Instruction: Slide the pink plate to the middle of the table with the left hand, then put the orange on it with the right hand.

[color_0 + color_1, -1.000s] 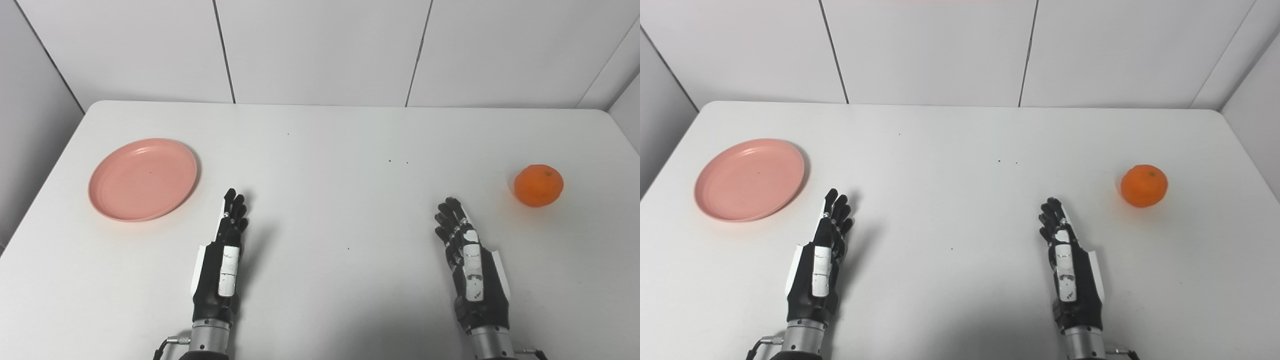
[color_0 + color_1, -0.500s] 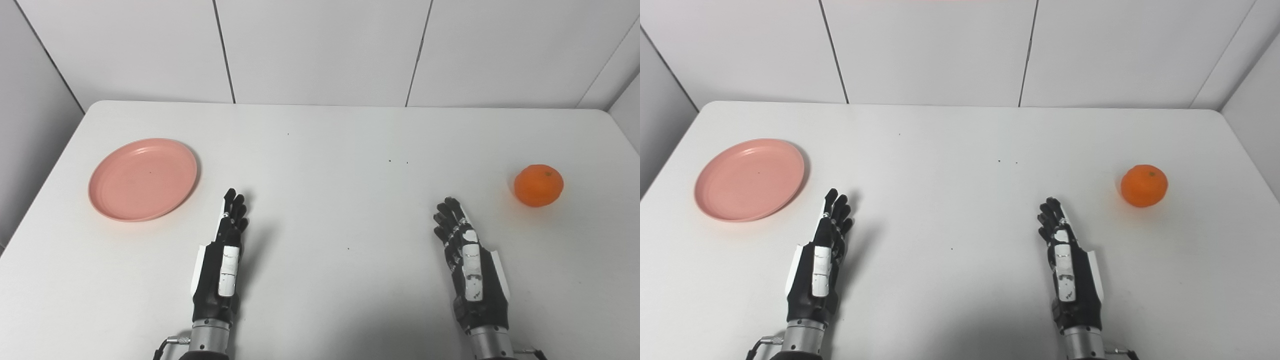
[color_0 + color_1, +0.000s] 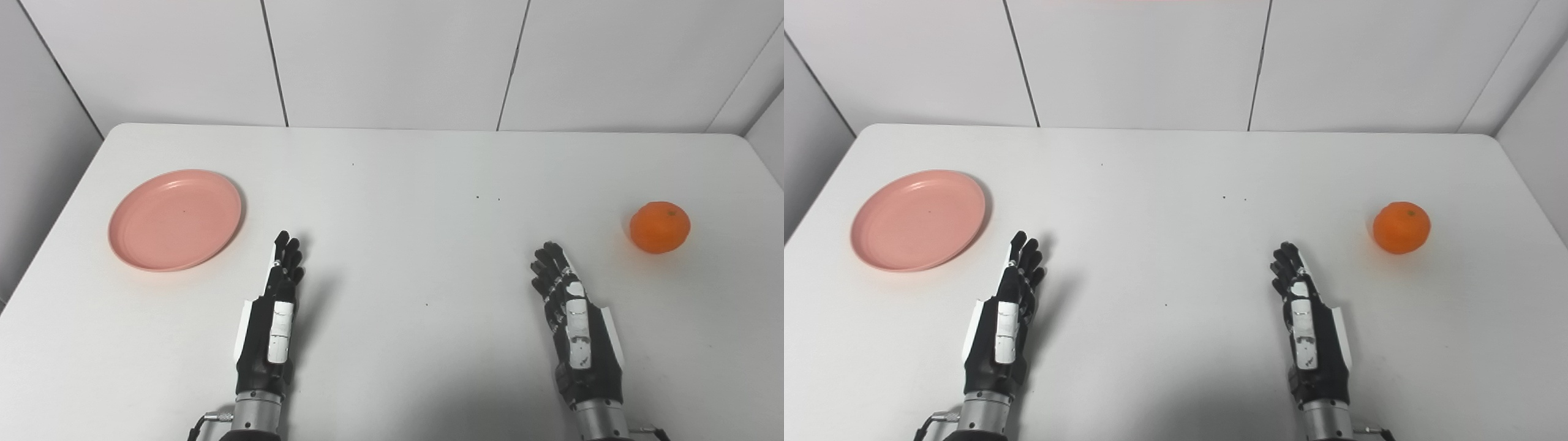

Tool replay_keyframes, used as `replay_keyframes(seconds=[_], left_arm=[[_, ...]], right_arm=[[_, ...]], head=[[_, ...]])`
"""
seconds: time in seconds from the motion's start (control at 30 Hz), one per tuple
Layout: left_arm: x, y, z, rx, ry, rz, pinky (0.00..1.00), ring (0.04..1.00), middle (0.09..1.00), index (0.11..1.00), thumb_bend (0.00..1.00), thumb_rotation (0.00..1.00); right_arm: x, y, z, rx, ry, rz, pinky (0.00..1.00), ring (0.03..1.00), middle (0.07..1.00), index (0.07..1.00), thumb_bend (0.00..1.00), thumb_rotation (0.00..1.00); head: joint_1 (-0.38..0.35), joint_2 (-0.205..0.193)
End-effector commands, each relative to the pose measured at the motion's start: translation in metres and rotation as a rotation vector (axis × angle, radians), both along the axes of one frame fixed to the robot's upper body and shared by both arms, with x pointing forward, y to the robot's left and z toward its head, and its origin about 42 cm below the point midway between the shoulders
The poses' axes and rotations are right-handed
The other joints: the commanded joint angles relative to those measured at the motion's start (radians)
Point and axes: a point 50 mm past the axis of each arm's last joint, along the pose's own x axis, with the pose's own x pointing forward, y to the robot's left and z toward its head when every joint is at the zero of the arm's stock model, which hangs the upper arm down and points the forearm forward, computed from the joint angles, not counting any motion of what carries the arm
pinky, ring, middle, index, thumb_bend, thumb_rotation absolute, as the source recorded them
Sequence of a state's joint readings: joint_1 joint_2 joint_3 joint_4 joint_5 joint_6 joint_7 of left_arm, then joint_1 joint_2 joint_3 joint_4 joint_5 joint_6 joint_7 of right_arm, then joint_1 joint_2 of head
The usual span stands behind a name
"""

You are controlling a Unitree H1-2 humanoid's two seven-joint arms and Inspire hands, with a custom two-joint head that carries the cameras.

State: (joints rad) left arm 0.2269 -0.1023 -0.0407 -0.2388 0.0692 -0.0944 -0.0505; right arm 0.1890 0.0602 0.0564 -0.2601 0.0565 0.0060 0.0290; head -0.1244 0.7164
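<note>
The pink plate lies flat and bare at the left side of the white table. An orange rests far off at the right side. My left hand hovers near the front edge, below and to the right of the plate, fingers straight and holding nothing. My right hand mirrors it at the front right, below and left of the orange, also open and apart from the fruit.
White wall panels rise close behind the table's far edge. A few tiny dark specks dot the tabletop between the hands and the back edge.
</note>
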Motion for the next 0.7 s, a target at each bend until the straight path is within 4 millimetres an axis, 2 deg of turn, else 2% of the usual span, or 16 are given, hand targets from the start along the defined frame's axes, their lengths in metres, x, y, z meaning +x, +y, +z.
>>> replay_keyframes(seconds=[0.0, 0.07, 0.1, 0.17, 0.27, 0.3, 0.43, 0.57, 0.67], left_arm=[[-0.080, 0.033, -0.039, 0.092, 0.188, 0.064, 1.00, 1.000, 1.000, 1.000, 0.85, 1.00], [-0.080, 0.032, -0.040, 0.091, 0.188, 0.064, 1.00, 1.000, 1.000, 1.000, 0.85, 1.00], [-0.079, 0.030, -0.041, 0.092, 0.183, 0.061, 1.00, 1.000, 1.000, 1.000, 0.85, 1.00], [-0.078, 0.028, -0.042, 0.100, 0.175, 0.056, 1.00, 0.999, 0.999, 1.000, 0.86, 1.00], [-0.077, 0.026, -0.042, 0.111, 0.170, 0.054, 1.00, 0.993, 0.994, 1.000, 0.87, 1.00], [-0.077, 0.024, -0.041, 0.113, 0.166, 0.052, 1.00, 0.993, 0.993, 1.000, 0.87, 1.00], [-0.075, 0.021, -0.037, 0.117, 0.154, 0.045, 0.99, 0.981, 0.983, 0.994, 0.91, 1.00], [-0.074, 0.021, -0.030, 0.102, 0.151, 0.035, 1.00, 0.989, 0.989, 0.996, 0.93, 1.00], [-0.066, 0.021, -0.014, 0.038, 0.124, 0.025, 1.00, 0.998, 0.999, 1.000, 0.93, 1.00]], right_arm=[[-0.019, -0.003, 0.011, -0.005, -0.085, -0.010, 0.95, 0.930, 0.922, 0.920, 0.89, 1.00], [-0.019, -0.004, 0.011, -0.006, -0.085, -0.008, 0.95, 0.931, 0.924, 0.923, 0.90, 1.00], [-0.019, -0.006, 0.009, -0.006, -0.082, -0.009, 0.95, 0.932, 0.925, 0.924, 0.90, 1.00], [-0.018, -0.010, 0.007, -0.005, -0.077, -0.006, 0.96, 0.935, 0.927, 0.924, 0.91, 1.00], [-0.018, -0.012, 0.005, -0.006, -0.074, -0.002, 0.97, 0.942, 0.933, 0.928, 0.91, 1.00], [-0.018, -0.014, 0.003, -0.003, -0.075, 0.003, 0.97, 0.942, 0.934, 0.929, 0.91, 1.00], [-0.018, -0.023, -0.005, 0.001, -0.079, 0.013, 0.99, 0.960, 0.940, 0.930, 0.89, 1.00], [-0.018, -0.027, -0.009, -0.001, -0.078, 0.008, 0.98, 0.948, 0.934, 0.930, 0.90, 1.00], [-0.019, -0.030, -0.013, -0.007, -0.079, 0.011, 0.98, 0.951, 0.934, 0.929, 0.91, 1.00]], head=[[0.016, -0.008], [0.016, -0.008], [0.056, -0.026], [0.088, -0.040], [0.088, -0.040], [0.132, -0.067], [0.160, -0.092], [0.173, -0.107], [0.186, -0.124]])
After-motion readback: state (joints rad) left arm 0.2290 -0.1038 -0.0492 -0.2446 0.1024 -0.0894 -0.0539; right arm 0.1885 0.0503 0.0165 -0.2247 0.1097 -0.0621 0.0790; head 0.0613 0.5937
